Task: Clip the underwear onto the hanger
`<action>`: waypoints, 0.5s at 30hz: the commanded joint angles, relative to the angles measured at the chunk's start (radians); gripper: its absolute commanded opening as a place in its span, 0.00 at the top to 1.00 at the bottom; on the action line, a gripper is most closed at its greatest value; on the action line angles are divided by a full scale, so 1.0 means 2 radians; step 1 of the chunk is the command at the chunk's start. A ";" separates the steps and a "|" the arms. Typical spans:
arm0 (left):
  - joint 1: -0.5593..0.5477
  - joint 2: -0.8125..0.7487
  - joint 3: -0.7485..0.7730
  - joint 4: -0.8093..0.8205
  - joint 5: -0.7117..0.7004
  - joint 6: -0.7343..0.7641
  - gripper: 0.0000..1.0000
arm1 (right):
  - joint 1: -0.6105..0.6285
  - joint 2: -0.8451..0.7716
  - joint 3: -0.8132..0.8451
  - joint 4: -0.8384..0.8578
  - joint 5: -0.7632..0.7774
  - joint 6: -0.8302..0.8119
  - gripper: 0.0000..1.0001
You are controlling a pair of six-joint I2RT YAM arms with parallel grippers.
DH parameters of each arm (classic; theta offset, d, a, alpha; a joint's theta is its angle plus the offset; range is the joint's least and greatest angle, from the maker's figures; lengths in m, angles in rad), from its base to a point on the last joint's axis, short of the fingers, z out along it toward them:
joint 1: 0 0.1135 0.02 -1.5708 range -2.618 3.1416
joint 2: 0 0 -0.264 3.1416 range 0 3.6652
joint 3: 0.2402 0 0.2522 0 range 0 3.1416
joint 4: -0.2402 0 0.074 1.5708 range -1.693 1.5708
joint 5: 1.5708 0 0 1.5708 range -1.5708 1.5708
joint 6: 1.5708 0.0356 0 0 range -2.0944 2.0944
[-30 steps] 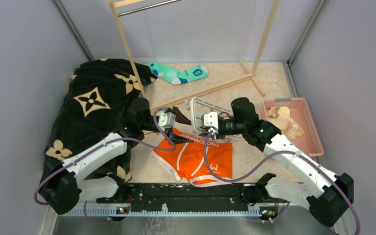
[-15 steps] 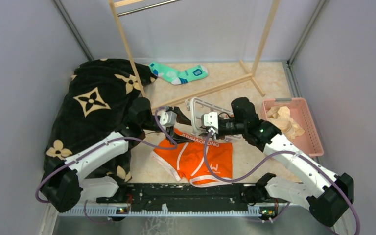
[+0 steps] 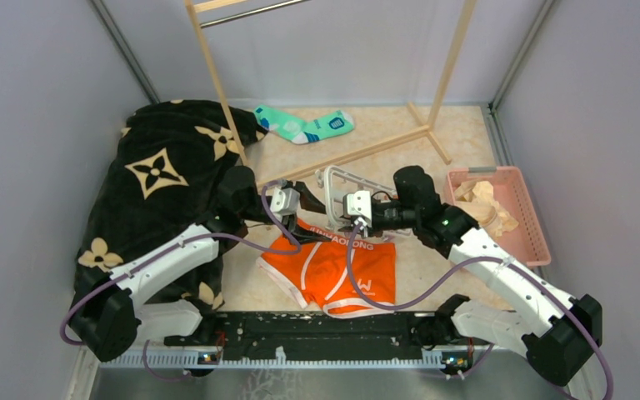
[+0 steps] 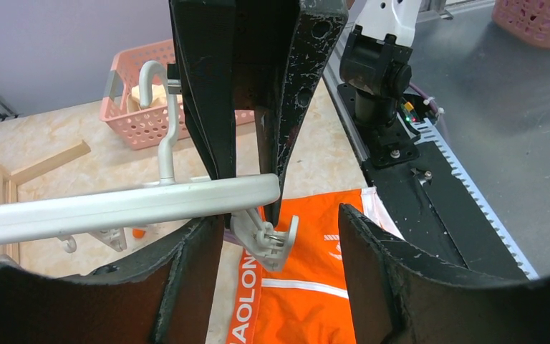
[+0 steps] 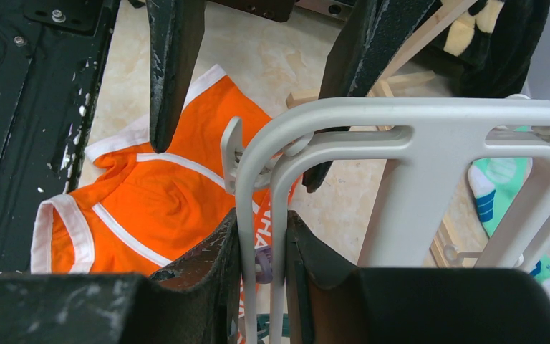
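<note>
Moved: the left gripper (image 3: 300, 202) has edged toward the hanger (image 3: 339, 185), hiding the first waistband letters.
Left jaws: wide, straddling a dangling clip (image 4: 272, 236), not squeezing it.
Right jaws: the right gripper (image 5: 263, 233) is narrow, clamped on the hanger frame.
Garment: the underwear (image 3: 333, 271) lies flat on the counter (image 3: 433, 258), beneath the hanger.
Handling: soft, light and limp; the thicker waistband looks like the best place to pinch.

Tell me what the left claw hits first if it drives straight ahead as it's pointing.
Probably the pale clip hanging under the hanger bar, just ahead between the fingers of the open left claw. Depth is unclear, so the bar itself might touch first.
</note>
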 commanded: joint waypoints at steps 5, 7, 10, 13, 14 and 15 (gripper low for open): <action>-0.003 0.000 0.015 0.021 0.022 -0.012 0.38 | 0.004 -0.012 0.010 0.045 -0.010 -0.023 1.00; -0.003 0.000 0.015 0.020 0.023 -0.014 0.40 | 0.005 -0.012 0.010 0.044 -0.010 -0.023 1.00; -0.003 0.001 0.015 0.019 0.024 -0.014 0.43 | 0.005 -0.012 0.010 0.044 -0.010 -0.023 1.00; -0.003 0.003 0.016 0.017 0.024 -0.014 0.48 | 0.005 -0.012 0.009 0.045 -0.009 -0.024 1.00; -0.003 0.003 0.016 0.016 0.024 -0.014 0.50 | 0.005 -0.012 0.009 0.046 -0.009 -0.024 1.00; -0.003 0.003 0.017 0.014 0.023 -0.014 0.52 | 0.005 -0.012 0.009 0.046 -0.008 -0.024 1.00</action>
